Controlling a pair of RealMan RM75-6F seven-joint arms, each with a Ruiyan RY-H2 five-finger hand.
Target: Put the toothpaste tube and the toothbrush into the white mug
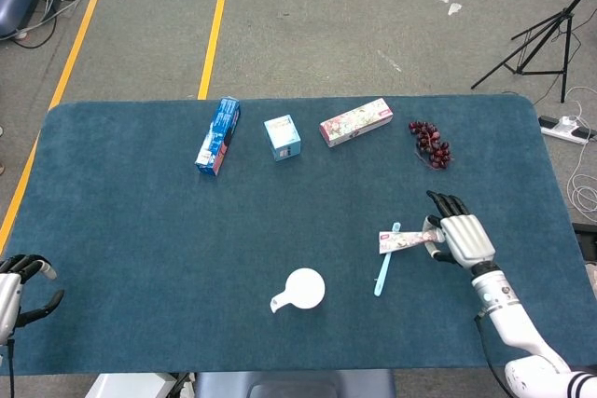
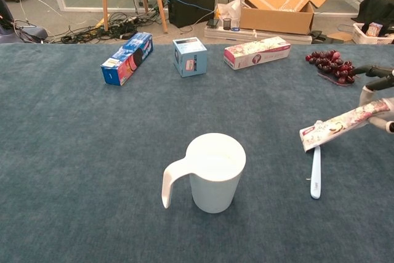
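Observation:
The white mug (image 1: 303,289) (image 2: 213,172) stands upright near the table's front middle, its handle toward the front left. Right of it the light-blue toothbrush (image 1: 383,263) (image 2: 316,170) lies flat on the cloth. My right hand (image 1: 458,235) (image 2: 377,89) grips one end of the flowered toothpaste tube (image 1: 403,240) (image 2: 340,123) and holds it tilted in the air above the brush head, far end dipping toward the mug. My left hand (image 1: 15,288) hangs at the table's front left corner, fingers apart and holding nothing.
Along the far side sit a blue box (image 1: 217,135), a small light-blue carton (image 1: 282,137), a flowered box (image 1: 354,122) and a bunch of dark grapes (image 1: 431,144). The table edge runs well to the right of my right hand.

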